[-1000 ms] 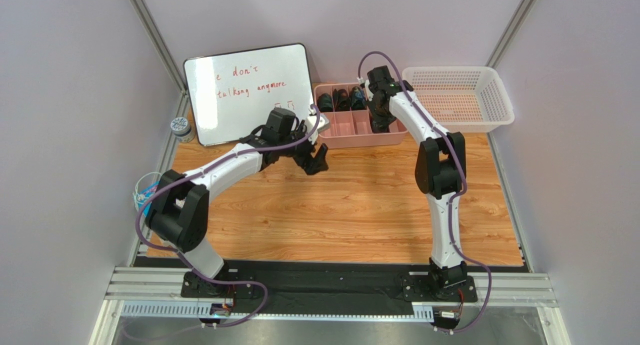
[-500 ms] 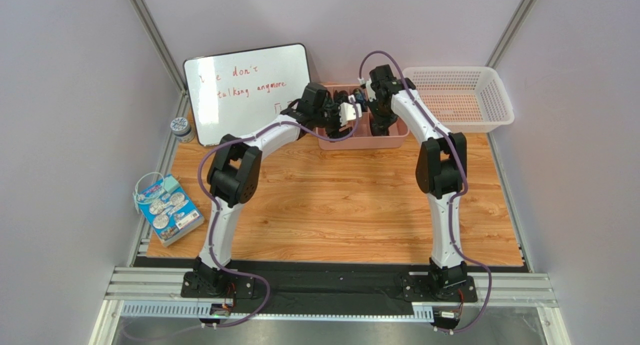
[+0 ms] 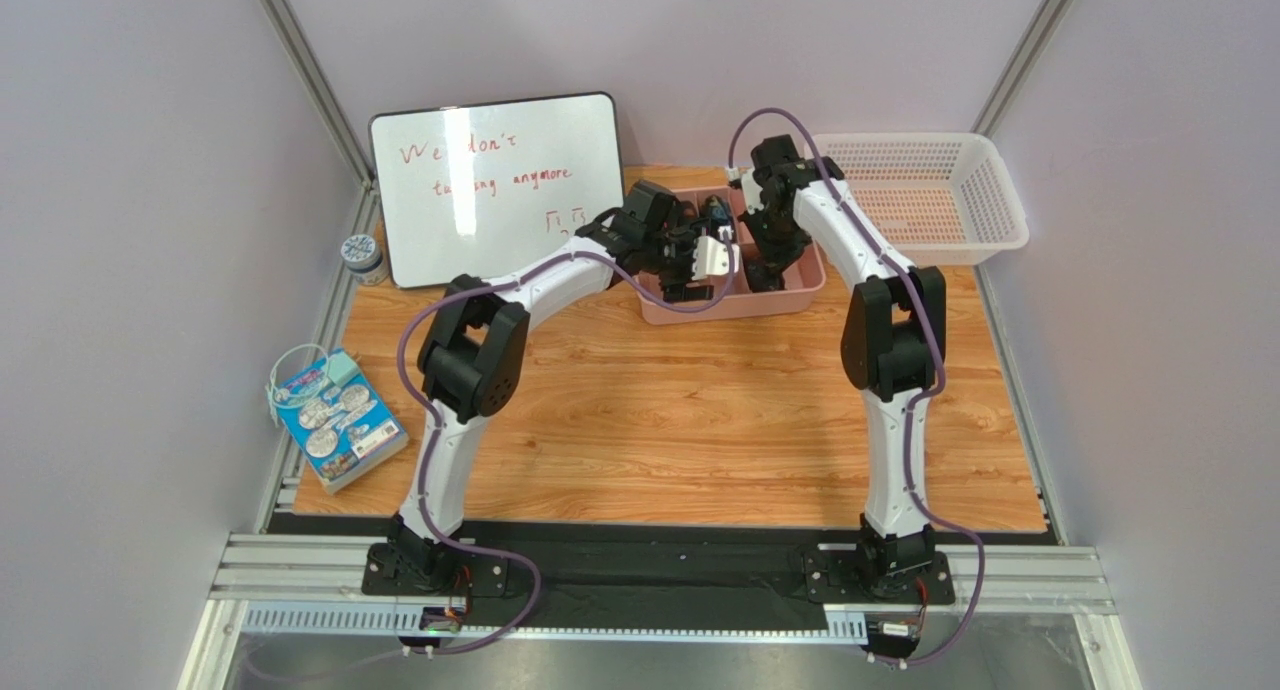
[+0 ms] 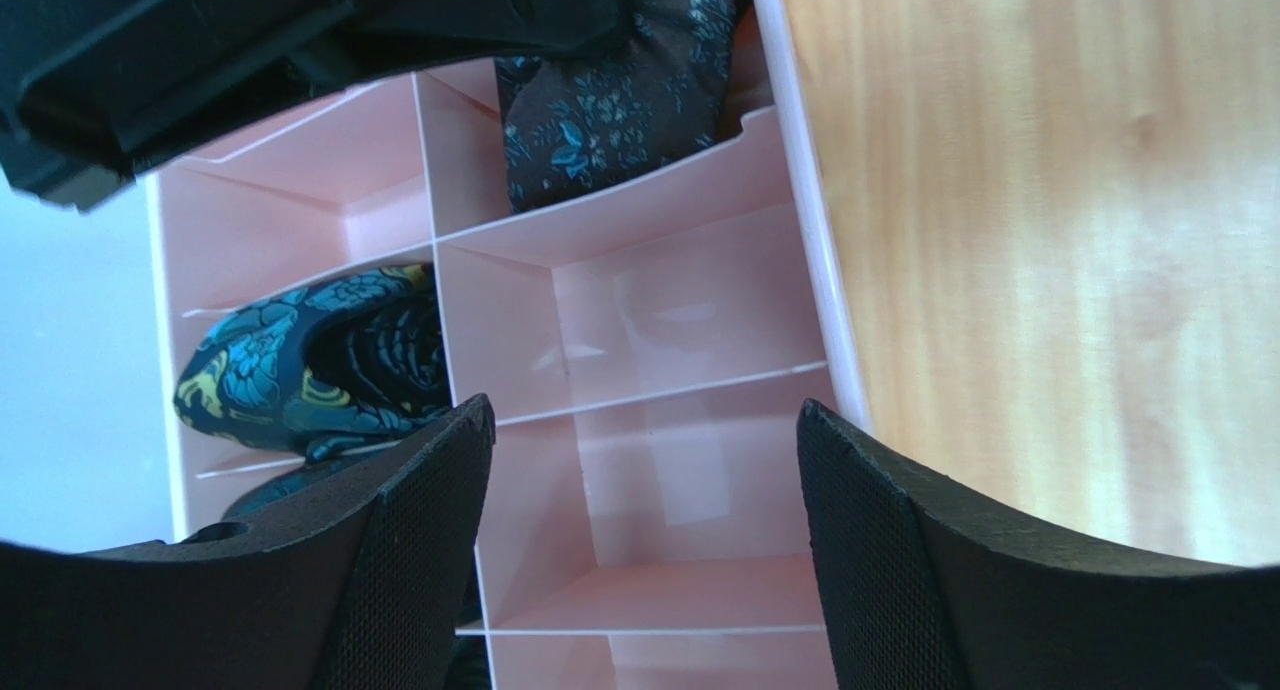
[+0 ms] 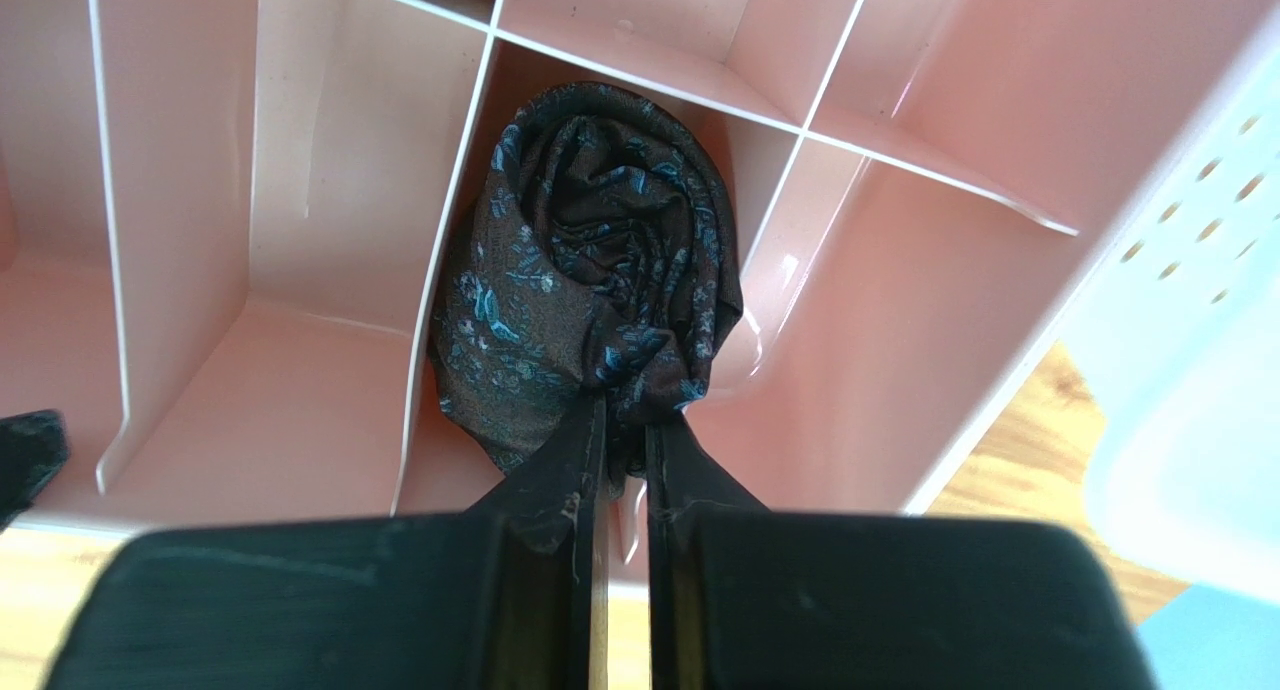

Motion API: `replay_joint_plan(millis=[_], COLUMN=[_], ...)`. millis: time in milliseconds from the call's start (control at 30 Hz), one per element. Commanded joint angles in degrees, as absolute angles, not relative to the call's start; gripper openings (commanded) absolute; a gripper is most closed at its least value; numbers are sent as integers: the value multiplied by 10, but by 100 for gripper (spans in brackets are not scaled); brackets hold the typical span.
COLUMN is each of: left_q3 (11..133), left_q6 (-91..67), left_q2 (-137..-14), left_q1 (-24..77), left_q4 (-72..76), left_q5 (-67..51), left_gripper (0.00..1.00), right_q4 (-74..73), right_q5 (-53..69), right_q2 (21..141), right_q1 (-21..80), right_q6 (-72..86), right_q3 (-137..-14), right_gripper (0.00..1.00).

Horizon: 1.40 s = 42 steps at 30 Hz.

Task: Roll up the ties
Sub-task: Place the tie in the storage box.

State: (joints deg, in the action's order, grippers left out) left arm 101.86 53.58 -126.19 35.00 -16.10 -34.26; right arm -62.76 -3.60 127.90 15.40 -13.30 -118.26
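1. The rolled tie (image 5: 601,255) sits in a pink tray (image 5: 346,165) compartment. It looks soft and light, and I judge it could uncoil.
2. My right gripper (image 5: 619,420) is pinched on its outer fold, where I'd grip it.
3. My left gripper (image 4: 643,465) is spread and empty above the tray.

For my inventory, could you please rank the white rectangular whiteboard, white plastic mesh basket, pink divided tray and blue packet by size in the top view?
Whiteboard
Mesh basket and pink divided tray: too close, tray partly covered
Blue packet

Perhaps brown, blue-flowered ties (image 5: 586,270); pink tray (image 5: 331,150).
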Motion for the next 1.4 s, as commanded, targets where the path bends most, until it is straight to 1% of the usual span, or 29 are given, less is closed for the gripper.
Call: replay_joint_plan(millis=[0, 133, 200, 300, 367, 433, 533, 633, 667, 733, 767, 867, 967, 1000, 1100, 1200, 1367], left_q3=[992, 989, 978, 941, 917, 903, 890, 889, 889, 886, 884, 869, 850, 841, 838, 852, 847], left_q6=[476, 423, 411, 414, 415, 422, 432, 429, 429, 432, 437, 456, 470, 481, 476, 438, 350], left_q2=[-1206, -1182, -1175, -1157, -1150, -1155, -1159, -1164, -1163, -1161, -1159, -1154, -1147, -1145, -1144, -1153, -1151], left_q1=[359, 362, 369, 391, 412, 428, 450, 463, 468, 473, 476, 492, 511, 514, 528, 530, 530], left_q4=[-211, -250, -268, -274, -274, -276, -287, -299, -307, -315, -322, -331, -334, -333, -333, -340, -312], left_q5=[-395, -435, -434, -415, -396, -354, -337, -326, -328, -336, -337, -346, -351, -353, -344, -337, -285], left_gripper=[80, 80, 80, 80, 83, 84, 83, 67, 52, 41, 32, 14, 6, 4, 2, 0, 0], right_q4=[-655, -657, -657, -661, -666, -672, -686, -701, -706, -720, -727, -754, -765, -766, -778, -784, -759], right_q5=[-11, -9, -9, 13, 13, 12, 7, 9, 9, 9, 8, 4, -18, -21, -25, -29, -31], right_q2=[1237, 1210, 1198, 1176, 1163, 1152, 1146, 1130, 1121, 1111, 1105, 1100, 1096, 1097, 1108, 1117, 1086], right_q1=[151, 148, 147, 146, 144, 149, 145, 146, 147, 148, 148, 152, 163, 167, 173, 172, 171], right_q6=[-123, -120, -122, -124, -125, -127, -128, -131, -133, -141, -144, -154, -162, -163, -160, -150, -117], right_q3=[-1143, -1093, -1077, -1049, -1035, -1030, -1027, -1012, -1002, -993, -990, -984, -983, -984, -994, -987, -933], right_gripper=[0, 0, 0, 0, 0, 0, 0, 0, 0, 0, 0, 0, 0, 0, 0, 0, 0])
